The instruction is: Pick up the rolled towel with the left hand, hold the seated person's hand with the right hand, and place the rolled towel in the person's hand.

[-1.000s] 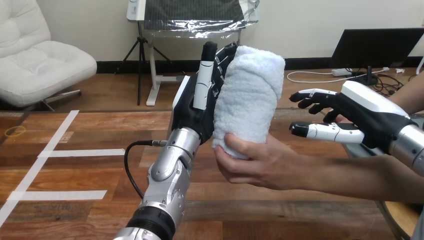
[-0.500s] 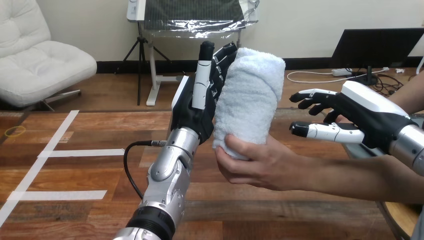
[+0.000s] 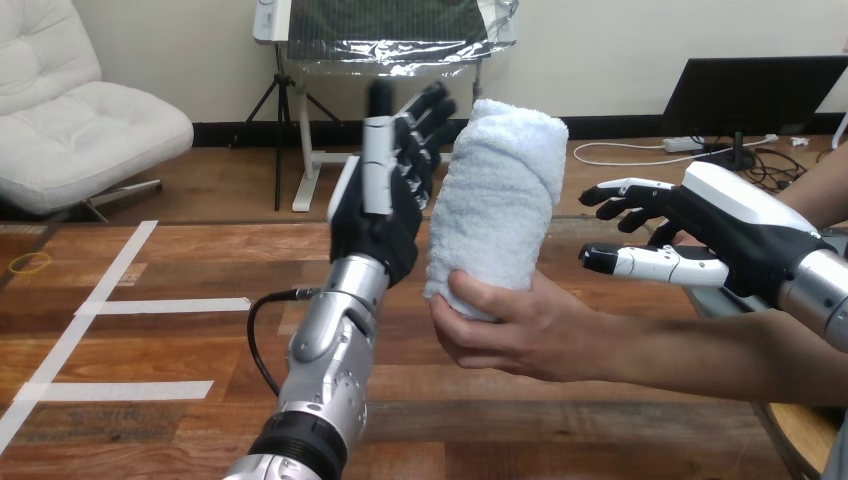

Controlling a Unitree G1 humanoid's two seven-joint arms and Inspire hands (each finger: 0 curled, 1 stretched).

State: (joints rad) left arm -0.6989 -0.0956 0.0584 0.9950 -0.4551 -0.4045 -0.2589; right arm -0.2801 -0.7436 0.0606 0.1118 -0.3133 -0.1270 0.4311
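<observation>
The rolled towel (image 3: 500, 190) stands upright, its lower end gripped by the person's hand (image 3: 520, 325). The left hand (image 3: 380, 215) is just beside it, fingers (image 3: 378, 165) straight, holding nothing. The right hand (image 3: 700, 235), fingers loosely spread, hovers above the person's forearm (image 3: 700, 355).

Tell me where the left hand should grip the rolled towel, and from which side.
Probably its bare upper half, from the view's left. The rolled towel stands upright with the person's hand wrapped round its bottom end, so only the top is free, and the left hand is open beside that side.
</observation>
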